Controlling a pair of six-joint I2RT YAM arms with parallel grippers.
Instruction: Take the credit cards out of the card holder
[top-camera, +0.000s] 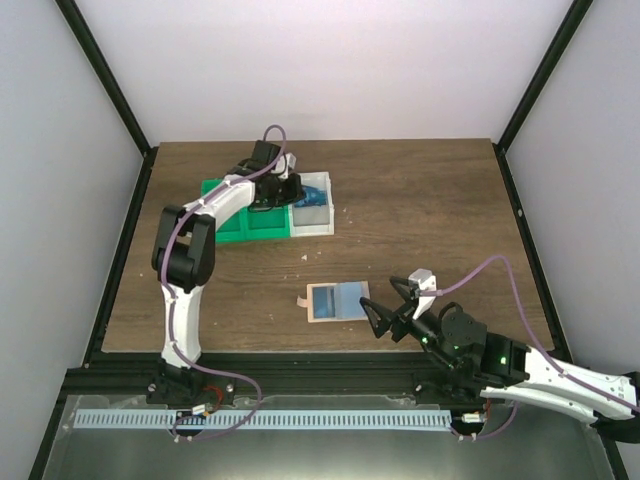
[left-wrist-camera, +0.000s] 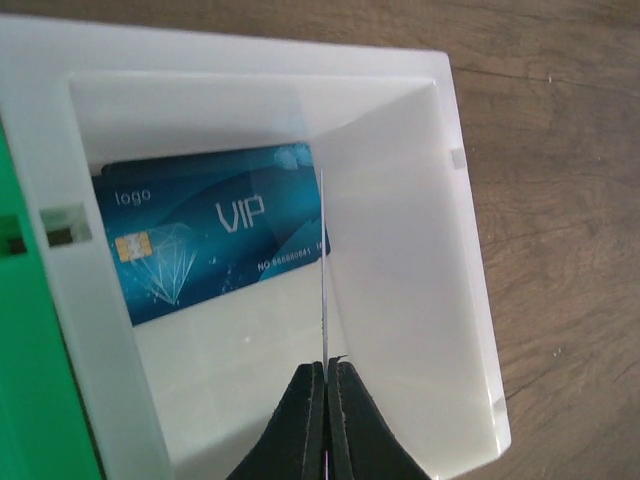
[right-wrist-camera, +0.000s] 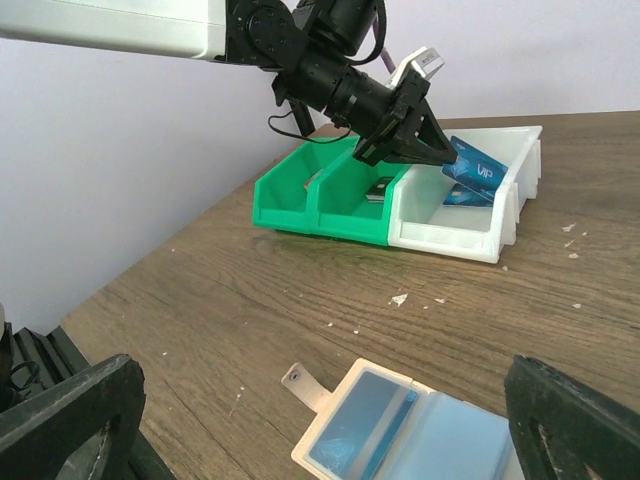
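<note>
kid: where is the card holder (top-camera: 337, 300)?

friend: it lies flat and open on the brown tabletop (top-camera: 420, 210), near the front edge and well apart from the bins. a light blue card (right-wrist-camera: 362, 422) sits tucked in the half next to the little tab (right-wrist-camera: 297, 378).

kid: what about the right tool (top-camera: 388, 303)?

friend: it is just beside the holder, on the holder's right side. its two fingers (right-wrist-camera: 70, 420) are spread wide apart and grip nothing. in its own camera the holder shows low down between them.

kid: and the left tool (left-wrist-camera: 325, 378)?

friend: it is far back, over the white bin (left-wrist-camera: 400, 180). it is pinched tight on a dark blue card (right-wrist-camera: 478, 172). in its own camera that card is just a thin line, seen from the edge.

kid: is there something in the white bin?

friend: yes. a second card (left-wrist-camera: 215, 235) lies flat on the bottom. it is dark blue too, with "vip" on it and a small gold chip. the far end of the pinched card is over its right edge. i cannot tell if the two touch.

kid: what is next to that bin?

friend: the green bins (top-camera: 245, 218). they touch its left side. something dark lies in one of them, but it is too small to tell what.
</note>
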